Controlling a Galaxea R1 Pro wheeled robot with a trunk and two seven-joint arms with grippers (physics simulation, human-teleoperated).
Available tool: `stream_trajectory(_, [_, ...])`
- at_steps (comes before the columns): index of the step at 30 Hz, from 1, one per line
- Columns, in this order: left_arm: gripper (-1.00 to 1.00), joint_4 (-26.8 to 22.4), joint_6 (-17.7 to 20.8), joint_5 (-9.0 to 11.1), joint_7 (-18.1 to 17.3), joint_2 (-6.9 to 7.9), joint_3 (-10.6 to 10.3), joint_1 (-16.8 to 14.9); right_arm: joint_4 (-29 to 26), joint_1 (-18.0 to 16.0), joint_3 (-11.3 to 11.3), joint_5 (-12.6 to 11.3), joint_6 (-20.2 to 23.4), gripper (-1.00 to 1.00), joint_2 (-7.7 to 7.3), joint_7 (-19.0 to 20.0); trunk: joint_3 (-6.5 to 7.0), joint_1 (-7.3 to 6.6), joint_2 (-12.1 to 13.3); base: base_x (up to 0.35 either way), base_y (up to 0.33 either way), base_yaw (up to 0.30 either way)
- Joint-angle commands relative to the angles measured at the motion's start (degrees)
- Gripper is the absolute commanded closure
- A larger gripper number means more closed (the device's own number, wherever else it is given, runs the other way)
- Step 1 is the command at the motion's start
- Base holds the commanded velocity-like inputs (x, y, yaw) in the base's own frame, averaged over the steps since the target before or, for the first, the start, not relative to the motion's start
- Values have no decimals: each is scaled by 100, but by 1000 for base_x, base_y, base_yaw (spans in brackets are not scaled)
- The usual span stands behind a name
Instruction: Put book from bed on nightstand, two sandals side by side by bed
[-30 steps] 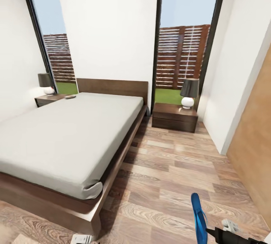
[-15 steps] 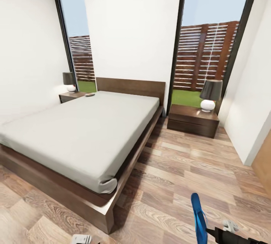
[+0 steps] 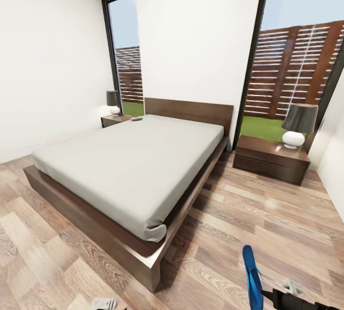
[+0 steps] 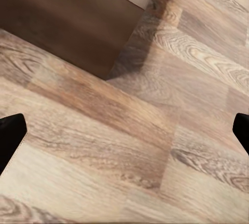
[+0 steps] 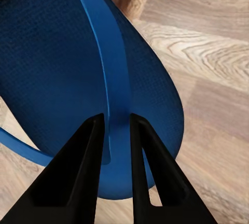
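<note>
- While the right claw [image 5: 115, 130] pinches a blue sandal's [image 5: 78, 68] strap, it hangs above the floor [image 3: 267, 224] beyond the bed's [image 3: 129, 166] foot corner.
- Left claw [image 4: 124, 133]: spread, nothing between its tips.

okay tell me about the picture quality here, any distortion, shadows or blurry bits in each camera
Head view: wide-angle stretch, window frame leaning; bed casts soft shadow on the floor. Left wrist view: floor grain soft, slightly blurred. Right wrist view: right claw sharp on the sandal strap, woven texture crisp.
</note>
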Motion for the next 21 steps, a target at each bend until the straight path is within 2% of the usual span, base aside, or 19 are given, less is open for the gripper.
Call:
stream_trajectory(1, [-100, -5, 36, -10, -41, -4, 23, -4, -7, -1, 14, -67, 56, 100, -3, 7, -6, -1, -3, 0, 0, 293])
stream_trajectory(21, [-100, -3, 38, -9, -45, -3, 23, -4, -7, -1, 16, -67, 56, 100, -2, 11, -6, -1, -3, 0, 0, 293])
